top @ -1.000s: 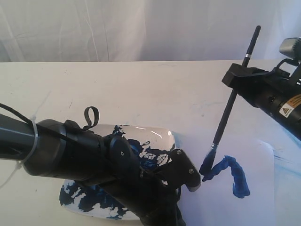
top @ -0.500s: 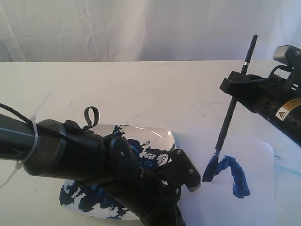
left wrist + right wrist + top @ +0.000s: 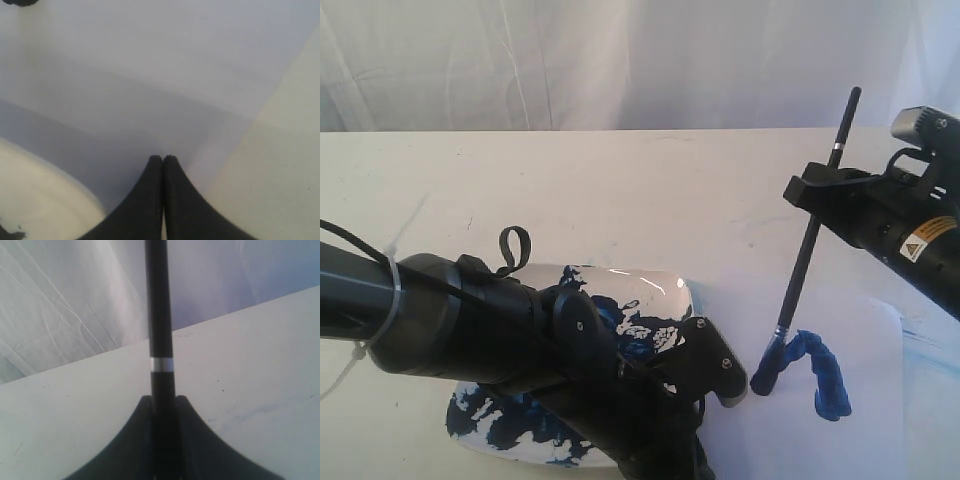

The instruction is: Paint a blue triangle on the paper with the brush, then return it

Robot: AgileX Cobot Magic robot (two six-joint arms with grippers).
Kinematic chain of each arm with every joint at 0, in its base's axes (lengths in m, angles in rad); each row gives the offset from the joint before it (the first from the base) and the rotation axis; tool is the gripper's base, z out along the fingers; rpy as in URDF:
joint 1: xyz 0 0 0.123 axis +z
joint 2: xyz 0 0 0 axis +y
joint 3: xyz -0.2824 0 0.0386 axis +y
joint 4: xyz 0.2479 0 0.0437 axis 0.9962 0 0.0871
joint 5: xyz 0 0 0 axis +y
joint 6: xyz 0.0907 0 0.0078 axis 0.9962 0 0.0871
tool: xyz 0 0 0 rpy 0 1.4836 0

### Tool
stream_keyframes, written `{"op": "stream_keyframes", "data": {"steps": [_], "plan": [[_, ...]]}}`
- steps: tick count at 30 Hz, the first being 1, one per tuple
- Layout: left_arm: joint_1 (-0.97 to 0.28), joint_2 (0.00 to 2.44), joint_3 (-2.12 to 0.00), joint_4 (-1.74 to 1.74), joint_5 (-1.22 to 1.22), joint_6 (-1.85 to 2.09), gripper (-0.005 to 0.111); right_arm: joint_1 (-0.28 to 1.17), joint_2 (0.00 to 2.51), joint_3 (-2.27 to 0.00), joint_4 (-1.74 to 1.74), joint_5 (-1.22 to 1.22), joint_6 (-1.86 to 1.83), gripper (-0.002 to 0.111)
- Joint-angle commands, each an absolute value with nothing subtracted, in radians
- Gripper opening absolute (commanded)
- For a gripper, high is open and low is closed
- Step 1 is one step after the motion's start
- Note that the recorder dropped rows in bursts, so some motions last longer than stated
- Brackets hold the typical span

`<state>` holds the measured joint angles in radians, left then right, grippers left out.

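Brush stood steeply tilted at the right of the exterior view, its top leaning further right. At far left, the left arm reached across the blue-smeared white dish. The left gripper had its fingertips pressed together with nothing between them, just past the dish's right edge and over the near corner of the paper; whether it touched the sheet could not be told. Right of it, the brush's stained bristles met the paper at the left end of the blue triangle, of which only two thick sides showed. Furthest right, the right gripper was clamped on the upper handle, below the silver band.
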<state>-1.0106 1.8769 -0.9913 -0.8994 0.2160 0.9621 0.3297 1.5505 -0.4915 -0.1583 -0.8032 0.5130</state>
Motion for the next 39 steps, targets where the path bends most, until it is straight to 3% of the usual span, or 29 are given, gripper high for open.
{"op": "stream_keyframes", "data": {"steps": [1, 39], "plan": [[-1.012, 1.883, -0.979, -0.897, 0.240, 0.963, 0.000, 0.330, 1.549, -0.490, -0.154, -0.815, 0.493, 0.000], [-1.012, 1.883, -0.979, -0.897, 0.240, 0.963, 0.000, 0.330, 1.453, -0.488, -0.075, -0.606, 0.326, 0.000]]}}
